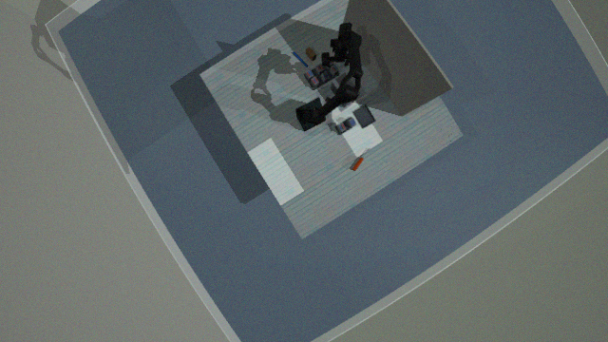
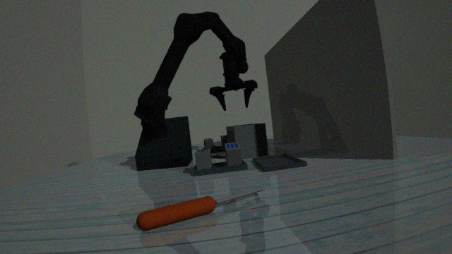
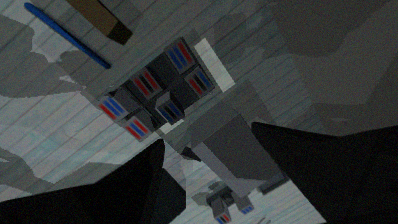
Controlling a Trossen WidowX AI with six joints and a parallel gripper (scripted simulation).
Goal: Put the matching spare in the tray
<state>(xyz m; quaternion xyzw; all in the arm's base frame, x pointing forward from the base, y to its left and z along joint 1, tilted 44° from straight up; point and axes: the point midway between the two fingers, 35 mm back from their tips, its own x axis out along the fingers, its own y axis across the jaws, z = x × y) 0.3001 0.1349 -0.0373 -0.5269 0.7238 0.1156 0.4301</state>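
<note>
My gripper (image 2: 234, 100) (image 1: 331, 53) (image 3: 208, 134) is open and empty, hanging high over the table. Below it in the wrist view is a cluster of several small spare blocks (image 3: 155, 92) (image 1: 320, 76) on a dark base, each with red, blue or black stripes on top. Beside them stands a tall grey box (image 3: 230, 150) (image 2: 245, 139). In front of the box is a small fixture (image 2: 219, 159) (image 1: 344, 125) (image 3: 225, 205) with two blocks, one of them topped with blue stripes (image 2: 232, 145). The flat dark tray (image 2: 279, 162) (image 1: 365, 115) lies empty next to that fixture.
An orange-handled screwdriver (image 2: 176, 212) (image 1: 356, 163) lies near the front. A blue pen (image 3: 65, 34) (image 1: 299, 59) and a brown block (image 3: 100, 17) (image 1: 311, 53) lie beyond the spares. A large grey wall panel (image 2: 328, 88) stands at the right. The arm's base block (image 2: 164, 144) is at the left.
</note>
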